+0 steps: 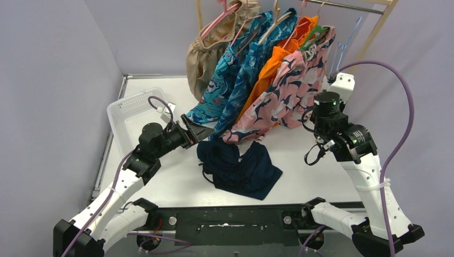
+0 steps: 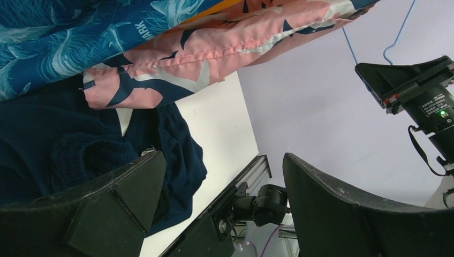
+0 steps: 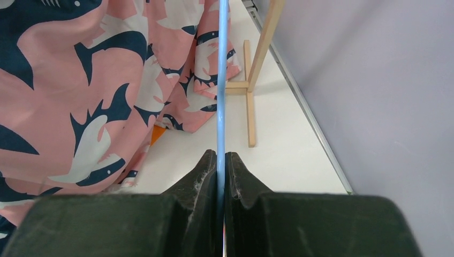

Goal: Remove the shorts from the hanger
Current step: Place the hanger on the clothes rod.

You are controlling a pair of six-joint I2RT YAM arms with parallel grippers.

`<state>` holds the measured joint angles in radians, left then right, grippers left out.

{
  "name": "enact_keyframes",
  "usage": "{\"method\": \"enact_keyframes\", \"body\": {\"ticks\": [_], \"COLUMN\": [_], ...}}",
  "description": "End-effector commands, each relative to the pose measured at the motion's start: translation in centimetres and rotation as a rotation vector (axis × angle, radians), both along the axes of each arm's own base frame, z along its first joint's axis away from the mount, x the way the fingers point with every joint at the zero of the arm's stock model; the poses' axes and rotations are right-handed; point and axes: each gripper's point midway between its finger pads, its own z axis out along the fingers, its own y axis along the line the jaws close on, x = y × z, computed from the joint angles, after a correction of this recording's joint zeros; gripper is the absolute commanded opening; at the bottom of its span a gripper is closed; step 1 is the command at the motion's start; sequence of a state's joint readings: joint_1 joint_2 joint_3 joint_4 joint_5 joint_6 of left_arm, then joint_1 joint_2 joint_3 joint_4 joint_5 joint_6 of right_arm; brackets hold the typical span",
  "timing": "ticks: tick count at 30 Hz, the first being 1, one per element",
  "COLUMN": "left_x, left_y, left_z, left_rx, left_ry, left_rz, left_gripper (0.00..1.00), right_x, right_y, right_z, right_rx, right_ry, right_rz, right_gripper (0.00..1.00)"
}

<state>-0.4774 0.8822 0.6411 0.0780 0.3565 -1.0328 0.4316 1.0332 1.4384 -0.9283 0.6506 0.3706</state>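
Navy shorts (image 1: 239,168) lie crumpled on the table, off any hanger; they also show in the left wrist view (image 2: 59,150). Pink shark-print shorts (image 1: 292,88), orange shorts (image 1: 273,64), teal-blue print shorts (image 1: 249,75), turquoise print shorts (image 1: 222,80) and tan shorts (image 1: 206,51) hang on hangers on the rack. My left gripper (image 1: 201,131) is open and empty (image 2: 222,160), high above the table, left of the pink hem (image 2: 214,48). My right gripper (image 1: 339,80) is shut on a bare light blue hanger (image 3: 220,80), right of the pink shorts (image 3: 80,107).
A white basket (image 1: 127,113) stands at the table's left side. The wooden rack (image 1: 381,24) stands at the back, with its foot (image 3: 250,107) on the table near the right wall. Purple walls close in left, back and right.
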Motion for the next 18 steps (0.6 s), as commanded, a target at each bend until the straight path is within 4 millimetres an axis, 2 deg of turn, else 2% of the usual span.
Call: {"method": "enact_keyframes", "body": {"ticks": [1,10,15,17,18], "left_x": [0.7,1.2,0.9,0.7,0.4], "left_y": [0.3,1.0,1.5,1.6,1.6], "left_z": [3.2,3.3,2.5,2.0,1.1], "left_rx": [-0.016,-0.006,-0.014,-0.009,-0.005], "left_ry": [-0.08,-0.087,-0.077,-0.063,-0.046], "left_rz": [0.011,0.05,0.069,0.071,0.058], "left_gripper": [0.81,0.81,0.81,0.81,0.81], "right_x": [0.3,1.2,1.9,1.8,1.6], "right_y": [-0.9,-0.6,-0.6,-0.9,-1.1], "right_z": [2.9,2.6,1.7,2.2,2.5], "right_rx": [-0.02,-0.021,-0.028,-0.03,-0.03], "right_ry": [-0.081,-0.077,-0.059,-0.066,-0.077], "right_rz": [-0.03,0.006,0.013,0.007,-0.002], "right_gripper": [0.0,0.0,0.0,0.0,0.0]}}
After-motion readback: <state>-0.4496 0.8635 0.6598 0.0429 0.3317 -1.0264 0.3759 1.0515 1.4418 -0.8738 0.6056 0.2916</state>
